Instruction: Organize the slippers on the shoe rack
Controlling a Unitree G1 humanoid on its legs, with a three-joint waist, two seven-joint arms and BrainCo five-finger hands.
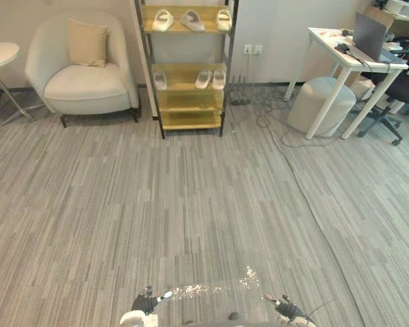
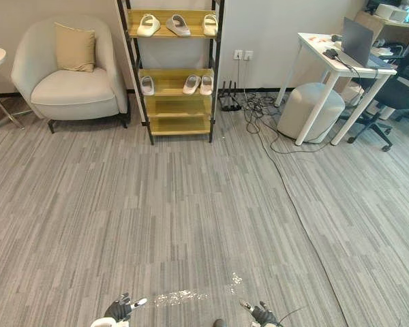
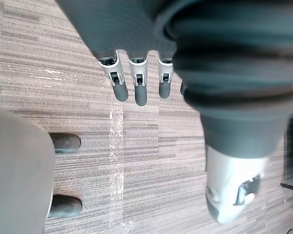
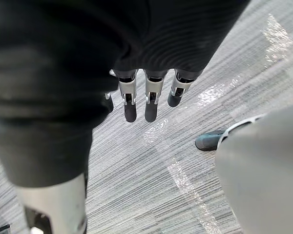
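Shoe rack (image 1: 187,68) at upper centre of the left eye view, against the pale wall: dark metal frame, yellowish wooden shelves; on the top shelf, upper slippers (image 1: 192,20), three in a row, closed-toed, the outer two cream, the middle one greyer, the left two splayed apart, the right one square to the shelf; on the shelf below, lone slipper (image 1: 160,80) at the left end, whitish, and slipper pair (image 1: 204,80) at the right end, side by side and nearly touching; all lying flat. Left hand (image 1: 144,304) at the bottom edge, left of centre, and right hand (image 1: 286,310) at the bottom edge, right of centre; rack and slippers well apart from both, across a wide stretch of grey striped carpet (image 1: 191,218). In the left wrist view, fingers (image 3: 138,78) of the left hand straight and loose over the carpet, grasping nothing; in the right wrist view, fingers (image 4: 151,95) of the right hand likewise extended and slack, unloaded. Cream armchair (image 1: 82,75) with tan cushion (image 1: 87,42) just left of the rack; white desk (image 1: 327,37) with laptop (image 1: 368,34) at upper right, round grey pouf (image 1: 303,105) beneath it.
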